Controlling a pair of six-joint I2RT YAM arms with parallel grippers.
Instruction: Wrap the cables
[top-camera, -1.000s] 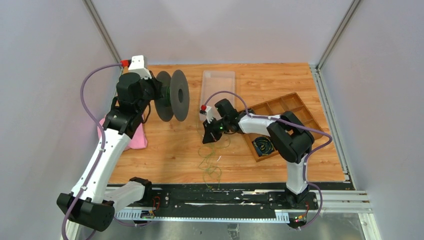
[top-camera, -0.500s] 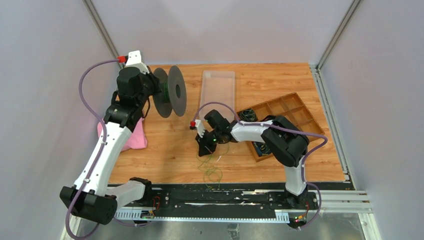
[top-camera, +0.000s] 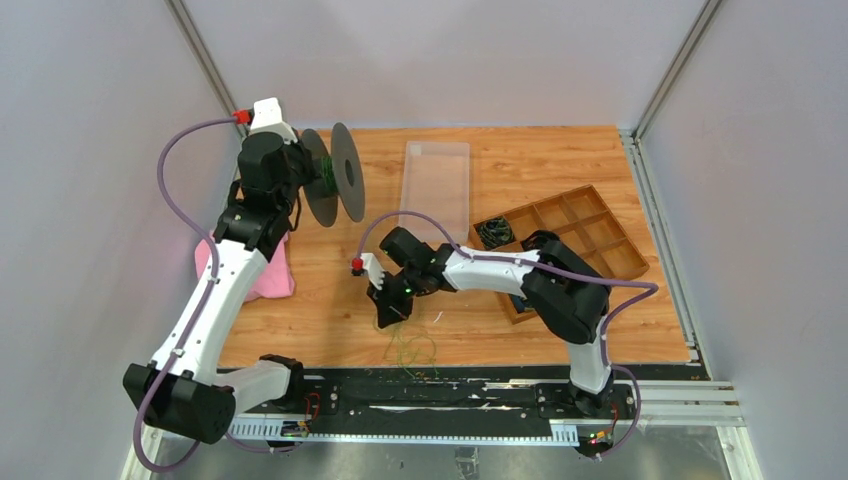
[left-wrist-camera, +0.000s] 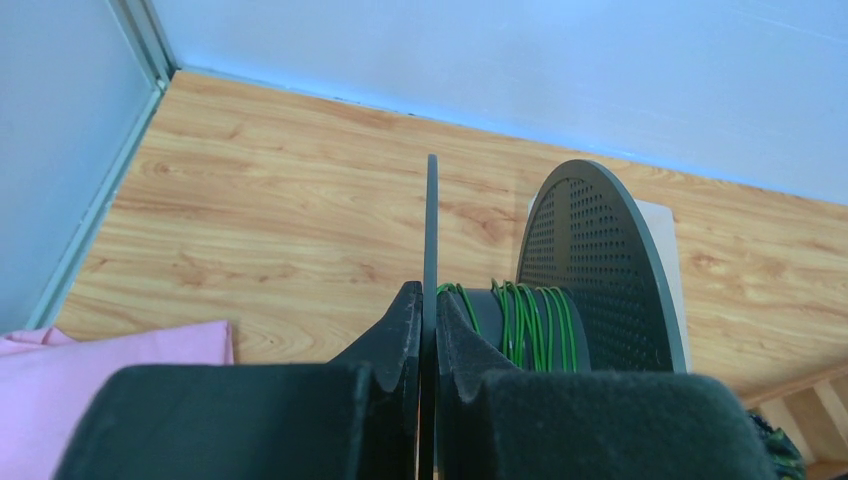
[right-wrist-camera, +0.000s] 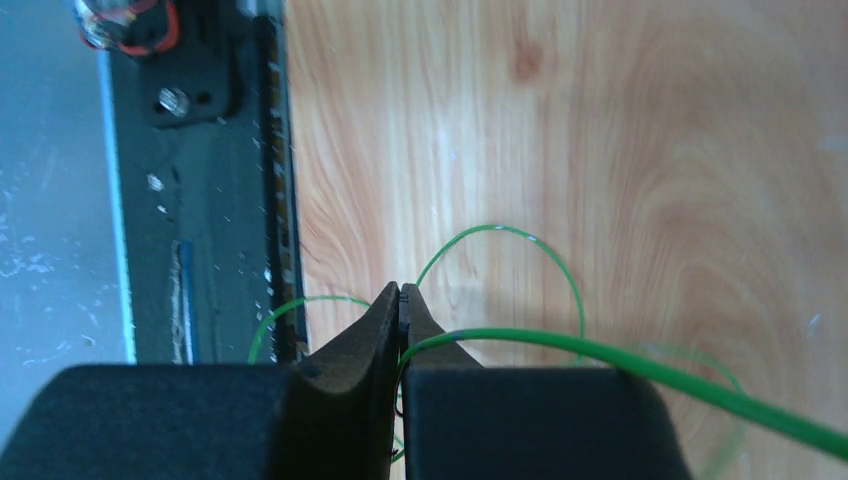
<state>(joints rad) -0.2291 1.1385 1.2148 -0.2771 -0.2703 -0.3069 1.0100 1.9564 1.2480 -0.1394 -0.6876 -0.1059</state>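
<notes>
My left gripper (top-camera: 300, 178) is shut on one flange of a black spool (top-camera: 345, 186), held above the table's far left. In the left wrist view the gripper (left-wrist-camera: 429, 300) clamps the thin flange (left-wrist-camera: 431, 230) and green cable (left-wrist-camera: 530, 320) is wound on the hub. My right gripper (top-camera: 388, 312) is shut on the thin green cable (top-camera: 410, 345) near the table's front middle. In the right wrist view the gripper (right-wrist-camera: 400, 295) pinches the green cable (right-wrist-camera: 620, 355), which runs off to the right, with loose loops on the wood below.
A clear plastic tray (top-camera: 436, 180) lies at the back middle. A wooden compartment tray (top-camera: 590, 225) with dark cable coils sits at the right. A pink cloth (top-camera: 270, 275) lies at the left. The black base rail (top-camera: 430, 395) runs along the front edge.
My right gripper has moved left and toward the front with the green cable. My left gripper has turned the spool and shifted it slightly back and left.
</notes>
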